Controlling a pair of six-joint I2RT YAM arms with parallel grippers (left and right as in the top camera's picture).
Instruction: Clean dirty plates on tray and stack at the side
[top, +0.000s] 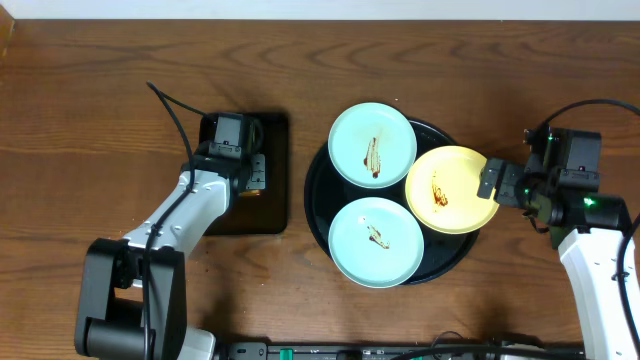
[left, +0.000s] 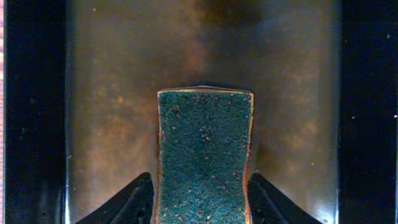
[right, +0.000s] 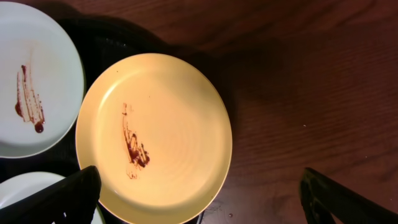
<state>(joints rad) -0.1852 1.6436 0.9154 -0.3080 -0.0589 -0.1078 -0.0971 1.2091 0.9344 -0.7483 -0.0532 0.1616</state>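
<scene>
Left pincer (left: 200, 180) straddles sponge (left: 204, 137); right pincer (right: 199, 177) straddles yellow plate (right: 174, 118) edge.

I see white shells and black joints on my left arm (top: 188, 215) and right arm (top: 598, 255), looping black cables (top: 172, 112), and green lights (top: 589, 203) on the right.

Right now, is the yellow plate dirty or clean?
Dirty. The yellow plate has a brown sauce streak on its face, plain in the right wrist view and also visible from overhead.
</scene>
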